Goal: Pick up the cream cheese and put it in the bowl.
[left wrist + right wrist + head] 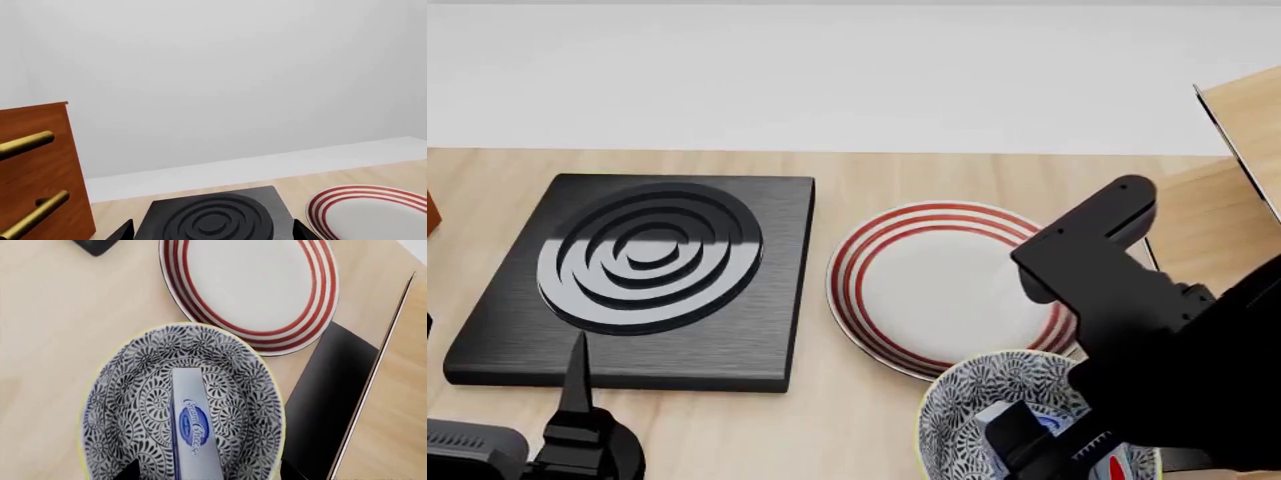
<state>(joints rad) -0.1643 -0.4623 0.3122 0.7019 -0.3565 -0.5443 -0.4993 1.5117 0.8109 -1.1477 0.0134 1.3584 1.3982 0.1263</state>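
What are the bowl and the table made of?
The bowl looks like glazed ceramic: smooth, with a painted dark-blue leaf pattern and a pale rim. The table looks like light wood, with faint grain lines and a matte top.

wooden table (pixel 827 430), stove plate (pixel 641 275), plate (pixel 941 285), bowl (pixel 974 400)

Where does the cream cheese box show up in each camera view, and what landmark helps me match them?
Head view: the cream cheese is low at right, inside the bowl, mostly hidden by the right arm.
Right wrist view: bottom centre, lying in the bowl, logo up.
Left wrist view: not in it.
Shared landmark: the red-striped plate, seen in all three.
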